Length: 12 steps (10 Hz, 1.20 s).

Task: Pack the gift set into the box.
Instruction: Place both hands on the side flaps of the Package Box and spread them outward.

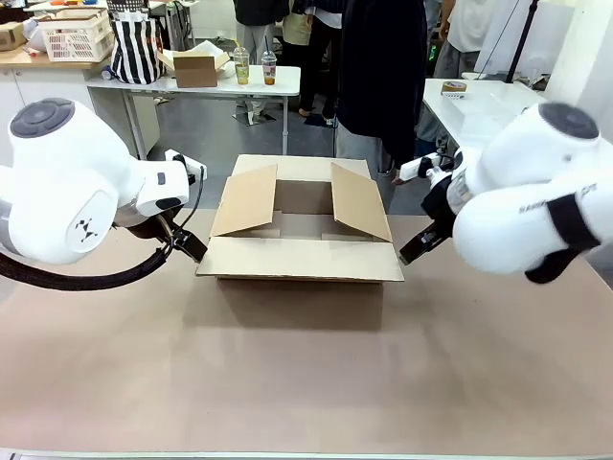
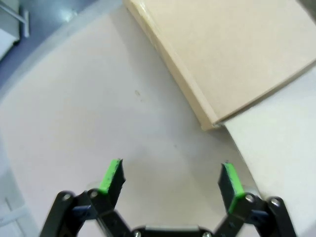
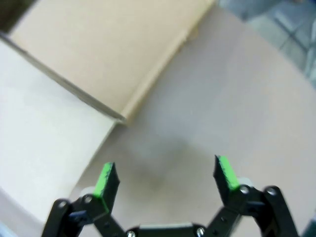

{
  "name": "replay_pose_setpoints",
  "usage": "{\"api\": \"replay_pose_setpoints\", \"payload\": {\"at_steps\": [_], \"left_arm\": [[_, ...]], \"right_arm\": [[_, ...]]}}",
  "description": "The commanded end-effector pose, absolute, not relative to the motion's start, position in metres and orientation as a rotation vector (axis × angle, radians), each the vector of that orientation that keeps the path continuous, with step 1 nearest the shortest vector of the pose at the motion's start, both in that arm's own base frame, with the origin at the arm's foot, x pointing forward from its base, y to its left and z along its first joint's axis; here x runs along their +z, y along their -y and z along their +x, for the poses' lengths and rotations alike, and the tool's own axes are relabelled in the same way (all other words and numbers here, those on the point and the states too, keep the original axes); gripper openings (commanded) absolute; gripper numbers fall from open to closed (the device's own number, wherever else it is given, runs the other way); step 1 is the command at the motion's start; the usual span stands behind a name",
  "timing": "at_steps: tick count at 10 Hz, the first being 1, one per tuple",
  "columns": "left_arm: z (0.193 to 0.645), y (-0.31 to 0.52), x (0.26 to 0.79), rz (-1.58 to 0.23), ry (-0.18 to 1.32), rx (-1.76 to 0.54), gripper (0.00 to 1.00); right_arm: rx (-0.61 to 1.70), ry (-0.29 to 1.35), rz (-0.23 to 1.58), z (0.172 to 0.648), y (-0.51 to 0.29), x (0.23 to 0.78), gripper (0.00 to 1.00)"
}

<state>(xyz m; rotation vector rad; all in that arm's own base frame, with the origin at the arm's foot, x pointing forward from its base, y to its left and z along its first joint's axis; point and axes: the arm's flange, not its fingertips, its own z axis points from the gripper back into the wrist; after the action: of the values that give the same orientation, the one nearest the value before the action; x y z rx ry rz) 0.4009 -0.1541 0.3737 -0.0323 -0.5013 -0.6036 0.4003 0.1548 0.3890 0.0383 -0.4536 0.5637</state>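
The large brown cardboard box stands mid-table with its four flaps open; what I see of its inside is bare cardboard. My left gripper hangs low beside the box's left front corner, a little apart from it. In the left wrist view it is open over bare table, with the box's side ahead. My right gripper sits just off the box's right front corner. Its wrist view shows it open with nothing between the green pads, and the box wall ahead.
A person in dark clothes stands behind the far edge of the brown table. Farther back, a white table carries a small carton and two drink cups. Another white table is at the right.
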Motion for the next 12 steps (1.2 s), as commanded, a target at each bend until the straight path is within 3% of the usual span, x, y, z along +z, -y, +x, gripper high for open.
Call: {"api": "replay_pose_setpoints", "payload": {"at_steps": [1,3,4,5,6,7,8,10,11,12], "left_arm": [[0.387,0.148,0.444,-0.031,0.341,-0.564,1.0],[0.361,0.137,0.516,-0.16,0.379,-0.634,1.0],[0.35,0.138,0.534,-0.125,0.434,-0.628,1.0],[0.344,0.143,0.542,-0.145,0.576,-0.605,1.0],[0.352,0.144,0.518,-0.111,0.393,-0.616,1.0],[0.352,0.144,0.518,-0.111,0.393,-0.616,1.0],[0.336,0.141,0.556,-0.125,0.473,-0.614,1.0],[0.34,0.1,0.569,-0.938,0.505,-0.687,1.0],[0.337,0.074,0.568,-1.214,0.495,-0.64,1.0],[0.335,0.058,0.563,-1.343,0.46,-0.562,1.0]], "right_arm": [[0.436,0.378,0.047,0.393,-0.146,0.478,1.0],[0.525,0.418,0.017,0.369,-0.15,0.54,1.0],[0.571,0.454,0.031,0.358,-0.156,0.551,1.0],[0.577,0.522,0.019,0.346,-0.161,0.551,1.0],[0.502,0.43,0.011,0.361,-0.146,0.551,1.0],[0.536,0.472,0.009,0.348,-0.155,0.57,1.0],[0.483,0.326,0.156,0.346,-0.145,0.548,1.0],[0.253,0.276,0.986,0.337,-0.115,0.564,1.0],[0.094,0.218,1.184,0.331,-0.101,0.566,1.0],[-0.024,0.221,1.303,0.326,-0.086,0.568,1.0]]}}
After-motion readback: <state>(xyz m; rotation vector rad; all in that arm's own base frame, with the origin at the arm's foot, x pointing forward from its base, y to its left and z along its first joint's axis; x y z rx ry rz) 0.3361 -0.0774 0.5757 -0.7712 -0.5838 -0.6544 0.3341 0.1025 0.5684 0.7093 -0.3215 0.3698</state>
